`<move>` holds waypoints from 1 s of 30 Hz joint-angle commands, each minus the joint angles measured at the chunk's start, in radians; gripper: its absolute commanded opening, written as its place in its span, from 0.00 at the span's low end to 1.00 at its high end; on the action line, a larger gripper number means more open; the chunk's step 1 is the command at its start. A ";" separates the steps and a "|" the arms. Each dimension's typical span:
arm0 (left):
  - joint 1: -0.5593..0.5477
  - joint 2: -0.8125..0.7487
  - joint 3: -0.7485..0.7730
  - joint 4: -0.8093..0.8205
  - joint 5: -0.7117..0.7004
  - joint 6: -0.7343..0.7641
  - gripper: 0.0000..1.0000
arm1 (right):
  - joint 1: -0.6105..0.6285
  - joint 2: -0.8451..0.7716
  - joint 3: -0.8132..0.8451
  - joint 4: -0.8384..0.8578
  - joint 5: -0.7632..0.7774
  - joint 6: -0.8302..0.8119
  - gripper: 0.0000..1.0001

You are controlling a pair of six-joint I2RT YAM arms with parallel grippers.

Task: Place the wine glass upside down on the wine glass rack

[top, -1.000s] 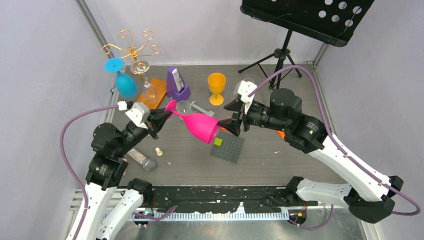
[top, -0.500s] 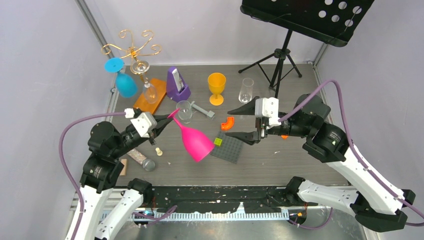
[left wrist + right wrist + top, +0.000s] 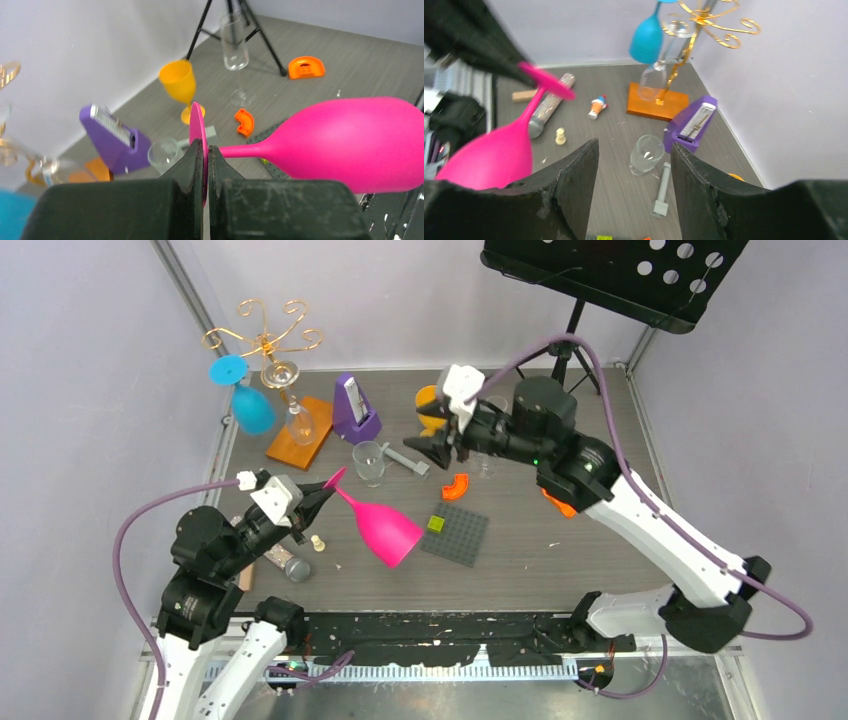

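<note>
1. Since a second ago the pink wine glass (image 3: 385,532) has swung from lying nearly level to slanting bowl-down, and the left arm has drawn it toward the near-left of the bench (image 3: 580,560). The right arm has left the middle and gone to the back, by the orange goblet (image 3: 428,400).
2. The glass hangs in the air, foot uppermost and toward the rack, with its bowl over the edge of the grey studded plate (image 3: 455,535). It is well apart from the wine glass rack (image 3: 265,340) in the far-left corner.
3. The left tool (image 3: 204,155) is clenched on the edge of the glass's foot disc, with the stem running off to the right. It is a thin pinch on a long, bowl-heavy lever, so I judge that slow wrist turns suit it best.
4. The right tool (image 3: 634,145) stands released with nothing between its fingers. It is on the move, likely to take the glass next.
5. The step in hand looks like a handover to the right tool before the carry to the rack. Let the bowl hang straight down first, so the glass is truly inverted before the approach.
6. A blue glass (image 3: 250,405) hangs from the left scroll and a clear glass (image 3: 298,420) hangs by the stem. The back and right curls look free, so aim for one of those.
7. Bring the stem sideways into the curl with the foot just above the wire, then lower until the foot rests. Keep the bowl off the purple metronome (image 3: 355,405) and the hanging glasses.
8. At the rack, open only once the wire carries the foot.
</note>
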 commanded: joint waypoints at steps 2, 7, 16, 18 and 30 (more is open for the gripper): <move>-0.001 -0.054 -0.093 -0.007 -0.217 -0.268 0.00 | -0.001 0.130 0.213 -0.084 0.149 0.131 0.62; 0.000 -0.045 -0.211 0.117 -0.295 -0.561 0.00 | -0.001 0.025 0.061 -0.019 0.032 0.120 0.67; 0.023 -0.030 -0.335 0.269 -0.315 -0.805 0.00 | -0.001 -0.247 -0.225 0.077 -0.012 -0.002 0.76; 0.026 -0.030 -0.346 0.299 -0.283 -0.818 0.00 | -0.001 -0.247 -0.227 0.023 -0.048 -0.035 0.76; 0.028 -0.050 -0.314 0.312 -0.162 -0.673 0.00 | 0.000 -0.240 -0.220 -0.015 -0.114 -0.098 0.76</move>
